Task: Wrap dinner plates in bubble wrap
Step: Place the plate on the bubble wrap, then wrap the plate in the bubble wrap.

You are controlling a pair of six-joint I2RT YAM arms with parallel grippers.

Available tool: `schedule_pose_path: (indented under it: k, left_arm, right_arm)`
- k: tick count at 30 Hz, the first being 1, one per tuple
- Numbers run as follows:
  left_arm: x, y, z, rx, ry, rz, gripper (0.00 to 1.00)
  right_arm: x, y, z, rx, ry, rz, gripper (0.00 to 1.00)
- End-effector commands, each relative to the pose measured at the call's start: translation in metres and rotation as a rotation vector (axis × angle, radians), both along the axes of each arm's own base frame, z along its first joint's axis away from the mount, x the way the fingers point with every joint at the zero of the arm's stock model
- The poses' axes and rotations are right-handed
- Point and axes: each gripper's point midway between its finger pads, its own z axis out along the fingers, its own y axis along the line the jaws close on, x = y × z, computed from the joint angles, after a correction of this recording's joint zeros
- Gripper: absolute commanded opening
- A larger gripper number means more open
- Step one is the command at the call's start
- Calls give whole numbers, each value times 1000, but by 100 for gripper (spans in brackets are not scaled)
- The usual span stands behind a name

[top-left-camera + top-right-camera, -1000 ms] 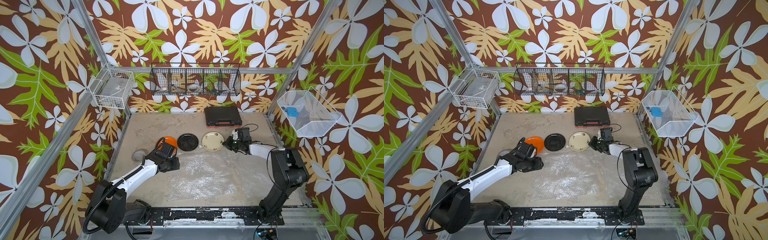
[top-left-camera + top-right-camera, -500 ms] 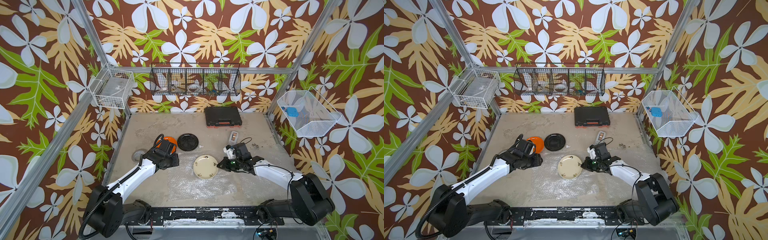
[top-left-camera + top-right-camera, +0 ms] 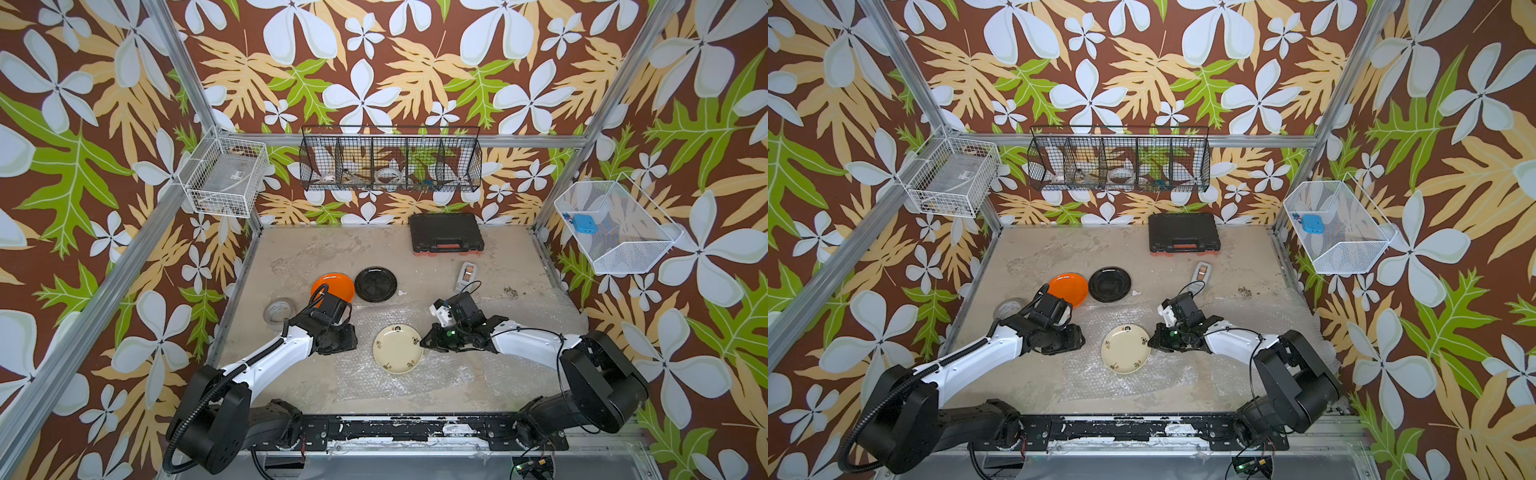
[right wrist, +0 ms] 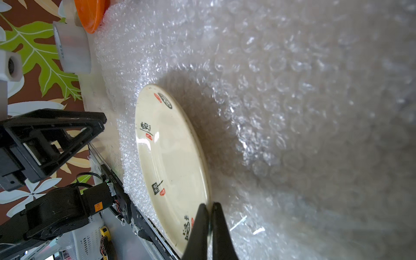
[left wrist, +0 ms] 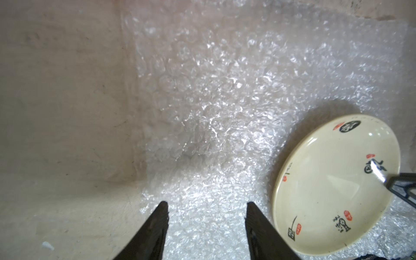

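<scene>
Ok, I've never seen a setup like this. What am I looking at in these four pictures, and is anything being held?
Two robot arms are fixed at the front of a table, and each ends in a two-fingered pincer. Two pictures look down from overhead and show almost the same view. The other two come from cameras on the arms' wrists, looking along the fingers.

A sheet of bubble wrap is spread on the table. The right pincer is shut on the rim of the cream plate, which is on the wrap and seems slightly tilted. The left pincer is open and empty, above the wrap's edge.

Farther back lie an orange plate and a black plate, both unwrapped. There is also a roll of clear tape and a black case.
</scene>
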Motion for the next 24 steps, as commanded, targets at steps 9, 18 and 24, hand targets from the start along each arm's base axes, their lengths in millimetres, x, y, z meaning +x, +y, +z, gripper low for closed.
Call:
schedule_pose_path:
  k: [9,18,24]
  left_arm:
    - [-2,-9,11,-38,-2,17,56]
    - [-29,-29,14,-246,42,79,52]
    - [-45,-9,-17,-162,123,187,50]
  right_arm:
    - [23,-27,32,-275,-288,157,48]
    - [-98,32,17,-472,-759,1173,51]
    - [-113,15,-17,-648,-913,1385,58]
